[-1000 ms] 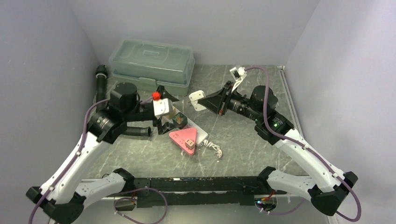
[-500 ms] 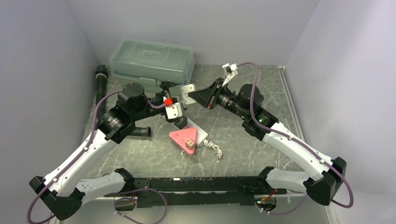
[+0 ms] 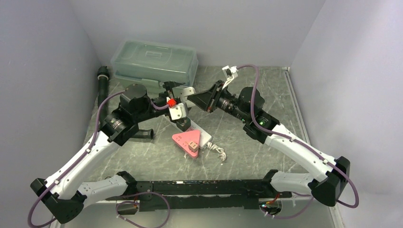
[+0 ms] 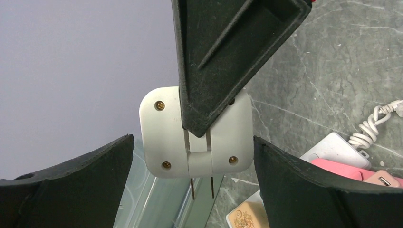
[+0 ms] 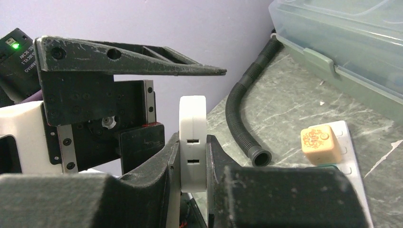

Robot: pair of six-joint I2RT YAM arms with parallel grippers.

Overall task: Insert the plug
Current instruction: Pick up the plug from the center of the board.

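The plug [image 4: 164, 133] is a flat white square block with two thin prongs pointing down. My right gripper [image 5: 192, 142] is shut on its flat faces, and its black fingers [image 4: 223, 61] come down from above in the left wrist view. In the top view the plug [image 3: 189, 90] hangs in the air behind the power strip [image 3: 204, 137]. My left gripper [image 4: 192, 156] is open, one finger on each side of the plug without touching it. Two slots show on the plug's edge [image 5: 192, 111].
A pink triangular piece [image 3: 186, 139] and a beige cube [image 3: 193, 147] sit on the power strip, whose coiled white cable [image 3: 217, 151] trails right. A clear lidded box [image 3: 154, 61] stands at the back left. A black ribbed hose [image 5: 240, 118] lies along the left.
The right gripper has carried the plug left. The left gripper has moved toward the back and turned. The plug now sits between the left gripper's open fingers.
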